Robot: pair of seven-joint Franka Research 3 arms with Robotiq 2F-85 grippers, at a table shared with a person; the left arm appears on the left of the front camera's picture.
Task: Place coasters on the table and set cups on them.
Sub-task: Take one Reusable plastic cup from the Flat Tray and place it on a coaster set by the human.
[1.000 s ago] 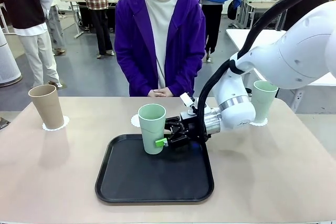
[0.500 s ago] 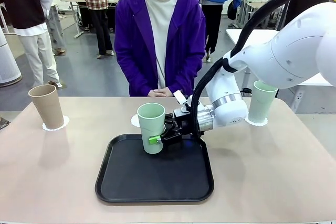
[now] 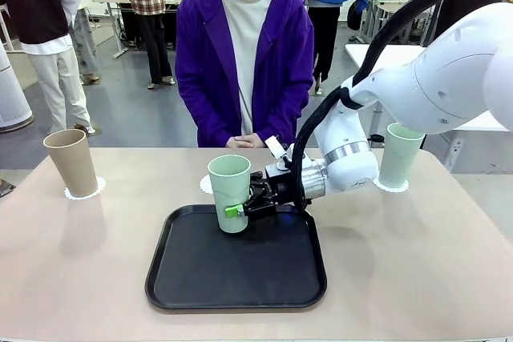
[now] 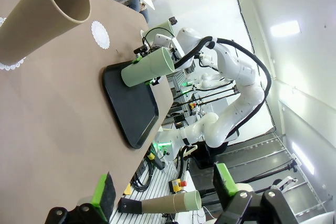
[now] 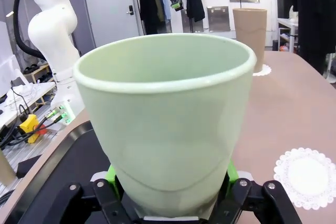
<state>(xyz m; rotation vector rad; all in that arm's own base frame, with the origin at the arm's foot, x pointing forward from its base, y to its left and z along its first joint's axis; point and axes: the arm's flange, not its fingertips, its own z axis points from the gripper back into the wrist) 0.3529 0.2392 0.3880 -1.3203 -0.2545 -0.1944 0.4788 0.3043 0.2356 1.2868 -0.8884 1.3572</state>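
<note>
From the front, our right claw (image 3: 239,212) has just closed on the pale mint matte tumbler (image 3: 230,194) over the black rounded tray (image 3: 237,278), so the lift to the empty white lacy doily (image 3: 207,184) on the beige bench (image 3: 417,254) can start

Left wrist: our left claw (image 4: 163,200) stands spread, holding nothing

Right wrist: green pads (image 5: 111,173) pinch the tumbler's base; it is upright, smooth, tapered

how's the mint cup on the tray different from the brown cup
The mint cup is pale green; the brown cup is tan. The mint cup is over the black tray, clamped by the right gripper; the brown cup stands free on a coaster at the table's left. Both are upright, handleless tumblers.
</note>
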